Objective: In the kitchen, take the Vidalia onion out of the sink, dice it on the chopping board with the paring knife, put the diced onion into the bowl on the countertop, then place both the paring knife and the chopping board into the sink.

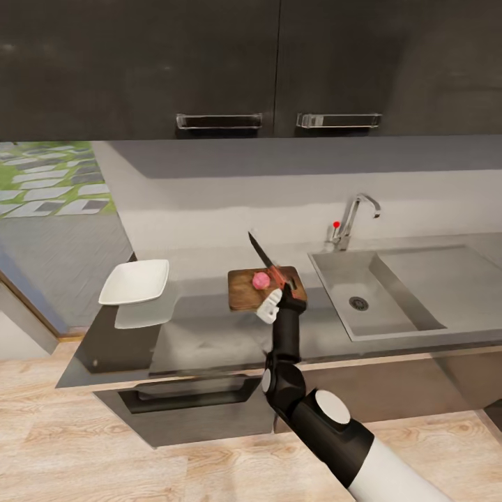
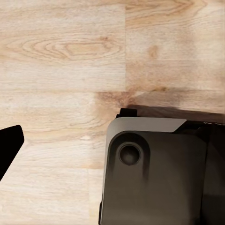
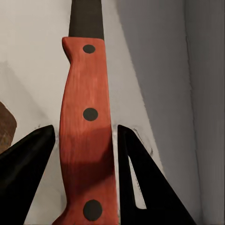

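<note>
1. One arm in the head view: the right one, reaching up and forward from the lower right, elbow bent, forearm near upright, wrist over the near edge of the chopping board.
2. Right pincer clamped on the paring knife; red handle gripped, dark blade slanting up and away to the left, above the board.
3. Seen from the right wrist: both dark fingers pressed against the sides of the riveted red handle, blade running out past the far end.
4. Vidalia onion resting on the chopping board, pinkish and round, just left of the pincer and below the blade.
5. Chopping board lying flat on the grey tabletop, just left of the sink.
6. White bowl farther left on the tabletop, well apart from the board.
7. Seen from the left wrist: wooden floor and the robot's dark base; one dark finger tip at the edge, so cannot tell how wide the left pincer stands.
</note>
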### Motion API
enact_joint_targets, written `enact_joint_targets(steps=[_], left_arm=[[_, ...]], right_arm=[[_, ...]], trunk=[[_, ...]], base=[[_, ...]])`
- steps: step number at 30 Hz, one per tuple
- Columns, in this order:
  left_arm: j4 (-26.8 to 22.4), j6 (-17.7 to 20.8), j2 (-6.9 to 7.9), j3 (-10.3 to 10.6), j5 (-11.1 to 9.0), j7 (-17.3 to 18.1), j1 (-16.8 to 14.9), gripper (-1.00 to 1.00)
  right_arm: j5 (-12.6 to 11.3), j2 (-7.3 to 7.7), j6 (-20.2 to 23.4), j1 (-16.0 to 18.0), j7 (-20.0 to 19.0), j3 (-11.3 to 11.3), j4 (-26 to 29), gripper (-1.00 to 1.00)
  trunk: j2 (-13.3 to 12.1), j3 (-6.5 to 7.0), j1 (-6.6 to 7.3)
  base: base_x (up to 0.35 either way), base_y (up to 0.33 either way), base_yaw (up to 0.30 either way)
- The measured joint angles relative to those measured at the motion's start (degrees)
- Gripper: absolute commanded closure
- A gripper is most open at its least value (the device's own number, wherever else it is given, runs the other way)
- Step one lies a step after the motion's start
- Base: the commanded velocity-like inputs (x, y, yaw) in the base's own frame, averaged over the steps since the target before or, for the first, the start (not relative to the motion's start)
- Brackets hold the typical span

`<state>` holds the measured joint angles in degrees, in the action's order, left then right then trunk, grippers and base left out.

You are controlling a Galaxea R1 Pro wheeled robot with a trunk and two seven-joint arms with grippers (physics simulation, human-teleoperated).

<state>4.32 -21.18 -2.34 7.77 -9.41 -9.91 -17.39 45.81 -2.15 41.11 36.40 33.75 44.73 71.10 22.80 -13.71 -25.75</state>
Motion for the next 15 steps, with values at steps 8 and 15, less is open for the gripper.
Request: enact_joint_targets(steps=[8, 15], left_arm=[[0.00, 0.12, -0.09, 0.00, 0.00, -0.04, 0.00, -1.00], [0.00, 0.13, -0.02, 0.00, 0.00, -0.05, 0.00, -1.00]], right_arm=[[14.53, -0.31, 0.31, 0.00, -10.48, -0.08, -1.05, 1.00], [16.74, -0.13, 0.31, 0.00, -11.54, -0.26, -1.02, 1.00]], trunk=[[0.00, 0.00, 0.00], [0.00, 0.00, 0.00]], base=[[0.000, 0.000, 0.000], [0.000, 0.000, 0.000]])
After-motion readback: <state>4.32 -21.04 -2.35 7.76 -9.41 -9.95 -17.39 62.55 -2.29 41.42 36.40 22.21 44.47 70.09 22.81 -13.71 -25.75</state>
